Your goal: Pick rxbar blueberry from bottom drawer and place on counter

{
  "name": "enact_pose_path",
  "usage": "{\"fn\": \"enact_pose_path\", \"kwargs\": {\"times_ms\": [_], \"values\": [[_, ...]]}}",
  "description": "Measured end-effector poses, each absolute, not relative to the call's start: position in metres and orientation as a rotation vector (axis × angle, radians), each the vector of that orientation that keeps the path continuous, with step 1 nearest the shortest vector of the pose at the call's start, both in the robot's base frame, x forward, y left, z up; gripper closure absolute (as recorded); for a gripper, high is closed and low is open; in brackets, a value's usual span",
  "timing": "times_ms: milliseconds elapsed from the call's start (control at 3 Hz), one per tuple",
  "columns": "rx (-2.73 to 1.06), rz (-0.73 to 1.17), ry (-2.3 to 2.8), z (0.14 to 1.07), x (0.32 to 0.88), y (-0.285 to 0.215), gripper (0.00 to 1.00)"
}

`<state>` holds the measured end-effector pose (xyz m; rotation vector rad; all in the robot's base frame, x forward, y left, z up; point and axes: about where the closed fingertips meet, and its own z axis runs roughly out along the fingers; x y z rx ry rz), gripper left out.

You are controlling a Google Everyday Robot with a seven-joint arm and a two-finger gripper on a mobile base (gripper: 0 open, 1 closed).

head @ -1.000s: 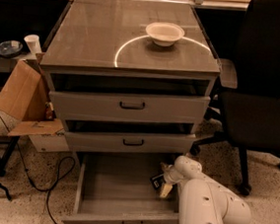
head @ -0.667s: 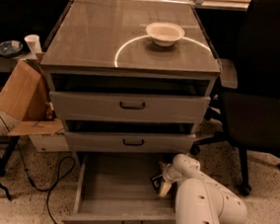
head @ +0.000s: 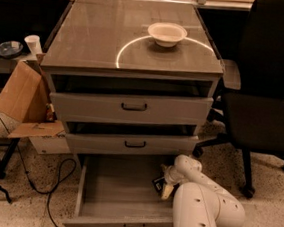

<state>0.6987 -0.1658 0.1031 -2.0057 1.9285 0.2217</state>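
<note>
Gripper [head: 165, 186] is down inside the bottom drawer [head: 116, 196], at its right back corner, below the bent wrist of the white arm [head: 201, 206]. One small dark snack bar [head: 157, 182] lies in the same corner, touching or just beside the gripper, on the side toward the drawer's middle. Its long axis I cannot tell; the gripper is open and not holding it. I count three drawers, one arm, and one bowl [head: 167, 33] on the counter [head: 89, 35].
</note>
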Motion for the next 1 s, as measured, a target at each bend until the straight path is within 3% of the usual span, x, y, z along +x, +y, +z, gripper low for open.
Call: {"fn": "enact_pose_path", "kwargs": {"times_ms": [667,1000], "values": [[-2.014,0.245,1.939,0.0877,0.6832,-0.1821,0.00],[-2.014,0.245,1.939,0.0889,0.6828,-0.1805,0.19]]}}
